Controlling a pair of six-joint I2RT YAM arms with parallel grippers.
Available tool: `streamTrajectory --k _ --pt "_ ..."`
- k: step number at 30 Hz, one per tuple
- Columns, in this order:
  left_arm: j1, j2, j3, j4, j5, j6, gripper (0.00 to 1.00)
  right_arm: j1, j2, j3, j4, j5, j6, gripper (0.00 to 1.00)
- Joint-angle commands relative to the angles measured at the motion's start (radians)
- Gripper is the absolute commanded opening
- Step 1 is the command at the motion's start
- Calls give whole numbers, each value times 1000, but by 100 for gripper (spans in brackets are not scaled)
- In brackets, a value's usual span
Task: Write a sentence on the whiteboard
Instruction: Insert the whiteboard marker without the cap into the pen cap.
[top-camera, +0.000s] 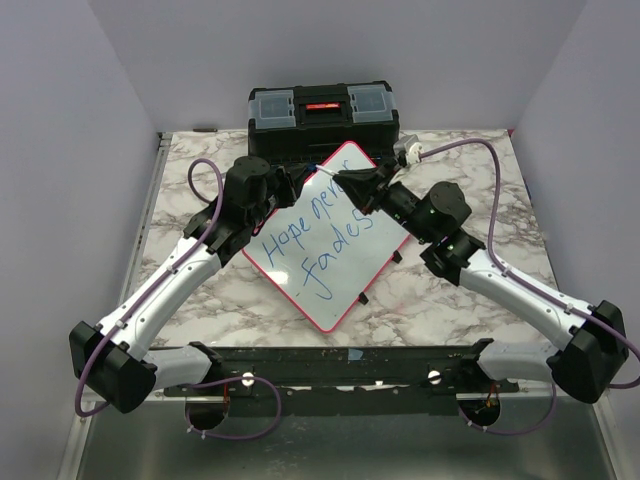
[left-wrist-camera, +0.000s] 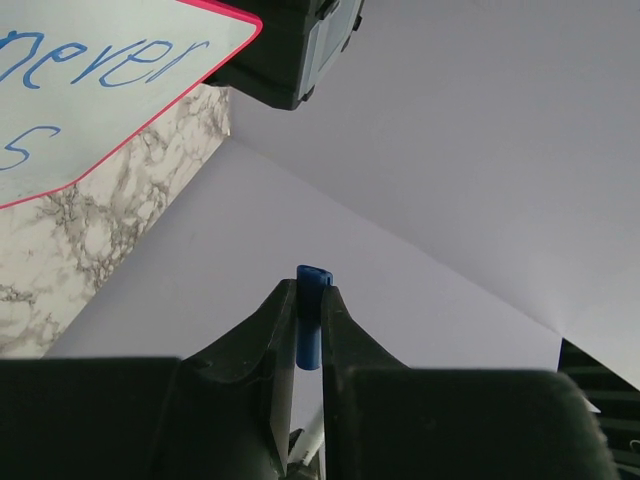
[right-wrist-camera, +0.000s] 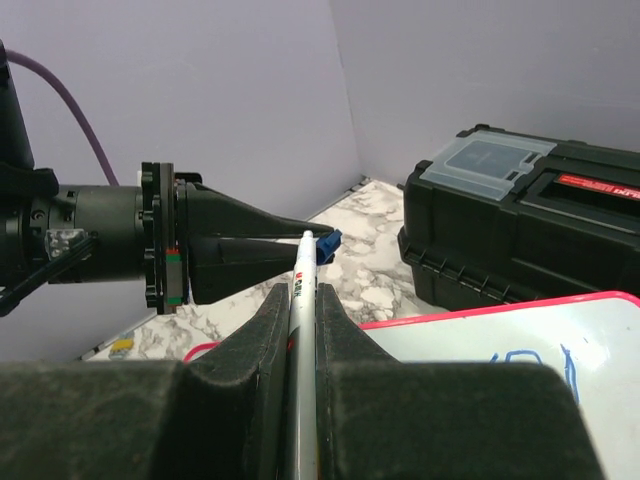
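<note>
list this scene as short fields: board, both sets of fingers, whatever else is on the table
board: white rectangular whiteboard with pink frame, lying on marble table, "Hope never fades" in blue
left fingers: shut on small blue plastic cap
right fingers: shut on slim white marker
marker and cap: close together above board's far edge; contact unclear
behind: black plastic toolbox

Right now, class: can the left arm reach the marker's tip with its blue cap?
Probably yes: the blue cap in the left gripper sits at the marker tip, nothing between.
</note>
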Motion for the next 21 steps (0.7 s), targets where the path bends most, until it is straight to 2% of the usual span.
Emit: streamTrajectory --k 1,21 --pt "-7 -22 -16 17 8 -62 0 7 -33 -22 58 49 -8 1" --pt "-7 -9 -8 25 22 -65 0 7 0 -15 6 34 18 1"
